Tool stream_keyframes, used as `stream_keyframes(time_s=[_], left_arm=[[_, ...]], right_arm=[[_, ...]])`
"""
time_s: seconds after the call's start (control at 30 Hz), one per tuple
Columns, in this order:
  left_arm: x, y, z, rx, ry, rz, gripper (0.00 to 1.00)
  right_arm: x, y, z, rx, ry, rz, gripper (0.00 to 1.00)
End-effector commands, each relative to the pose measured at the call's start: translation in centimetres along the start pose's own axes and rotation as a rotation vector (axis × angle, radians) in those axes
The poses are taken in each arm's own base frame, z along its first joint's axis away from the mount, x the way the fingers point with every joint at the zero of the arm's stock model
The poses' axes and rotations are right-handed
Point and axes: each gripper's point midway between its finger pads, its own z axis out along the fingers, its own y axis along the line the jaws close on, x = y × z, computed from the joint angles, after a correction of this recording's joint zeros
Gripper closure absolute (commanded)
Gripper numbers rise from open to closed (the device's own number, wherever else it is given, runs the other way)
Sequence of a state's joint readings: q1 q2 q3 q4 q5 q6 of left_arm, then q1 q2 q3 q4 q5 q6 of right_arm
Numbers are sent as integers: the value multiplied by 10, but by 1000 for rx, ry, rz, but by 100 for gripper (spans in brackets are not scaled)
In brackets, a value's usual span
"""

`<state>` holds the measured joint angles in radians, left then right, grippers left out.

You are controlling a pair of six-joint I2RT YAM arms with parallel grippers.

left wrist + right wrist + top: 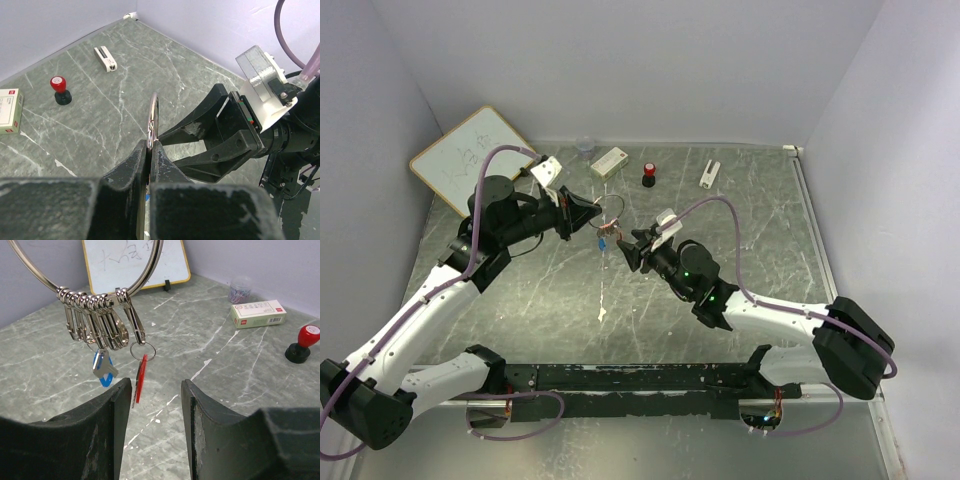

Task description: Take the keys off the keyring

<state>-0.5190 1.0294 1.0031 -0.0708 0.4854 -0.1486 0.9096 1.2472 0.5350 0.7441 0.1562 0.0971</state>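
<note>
My left gripper (594, 216) is shut on the keyring (612, 209) and holds it upright in the air above the table. In the left wrist view the thin silvery keyring (153, 116) rises edge-on out of the closed jaws of the left gripper (150, 148). Several silvery clips (99, 315) hang from the keyring (151, 267). A blue-headed key (103, 371) and a red-headed key (141, 378) dangle below them. My right gripper (152, 390) is open, just below and in front of the red key, not touching it. It faces the left gripper (632, 246).
A whiteboard (475, 158) leans at the back left. A white box (609, 161), a clear cup (585, 148), a black stamp with a red top (648, 176) and a small white object (709, 173) stand along the back of the marbled table (760, 240).
</note>
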Motion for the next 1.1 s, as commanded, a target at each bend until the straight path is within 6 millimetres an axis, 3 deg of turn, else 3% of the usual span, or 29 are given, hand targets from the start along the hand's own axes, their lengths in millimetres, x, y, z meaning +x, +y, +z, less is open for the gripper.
stream_keyframes(time_s=[0.0, 1.07], left_arm=[[-31, -17, -7, 55, -90, 38, 91], [-34, -24, -20, 54, -119, 41, 91]], right_arm=[[-22, 1, 8, -4, -65, 2, 56], [-34, 5, 25, -13, -109, -29, 59]])
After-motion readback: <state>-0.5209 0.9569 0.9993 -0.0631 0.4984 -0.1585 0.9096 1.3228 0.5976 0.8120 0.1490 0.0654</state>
